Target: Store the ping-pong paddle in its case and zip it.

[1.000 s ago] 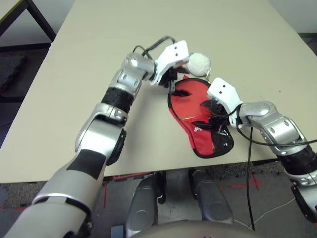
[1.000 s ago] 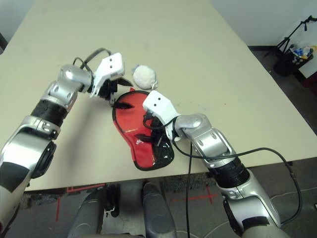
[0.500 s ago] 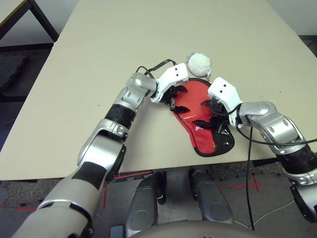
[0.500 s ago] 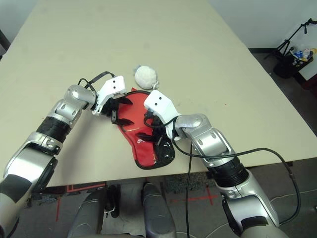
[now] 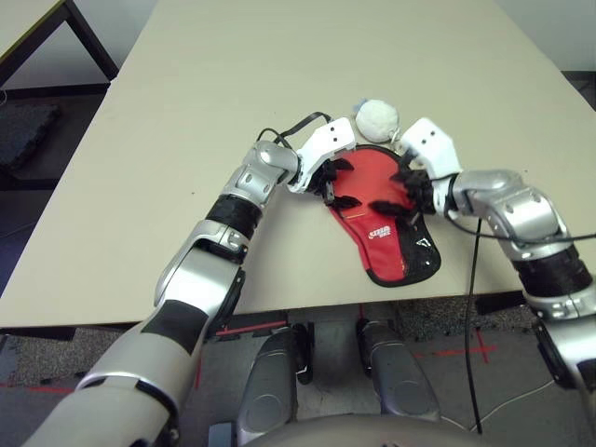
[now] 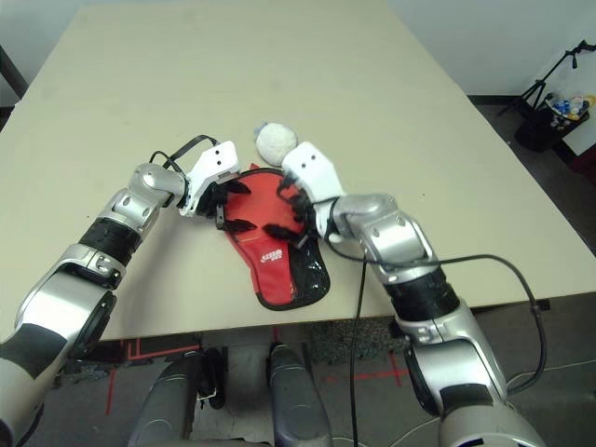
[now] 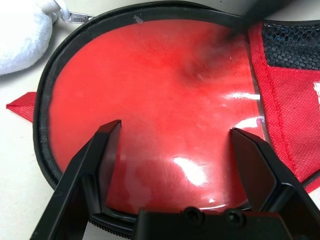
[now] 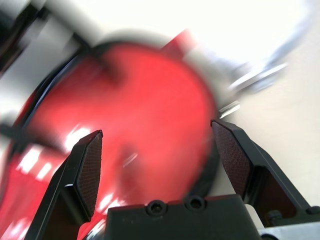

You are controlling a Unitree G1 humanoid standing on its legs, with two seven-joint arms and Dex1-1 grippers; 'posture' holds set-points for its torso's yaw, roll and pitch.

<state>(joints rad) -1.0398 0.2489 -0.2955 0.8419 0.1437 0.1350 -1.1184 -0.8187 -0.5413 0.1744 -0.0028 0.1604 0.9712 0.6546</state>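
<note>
- Head camera views: one red case lies flat on the tabletop near its front edge, round end away from the robot, narrow neck end toward it. The paddle sits inside, its glossy red face showing in the round end, so the storing step looks done and zipping remains (my reading). One white fluffy ball lies just beyond the round end, tied to the case by a small clip.
- The left end effector hovers at the case's left rim, fingers spread wide, holding nothing; the right end effector hangs over the right side, equally wide and empty. Two arms flanking one case probably means one will pin the fabric while the other works the zipper.
- Left wrist view: the paddle's shiny face fills the black-edged round end; the left end effector's fingers stand well apart above it. A black mesh pocket lies beside the face.
- Right wrist view: blurred (arm in motion, likely), fingers apart over the red round end, gripping nothing.
</note>
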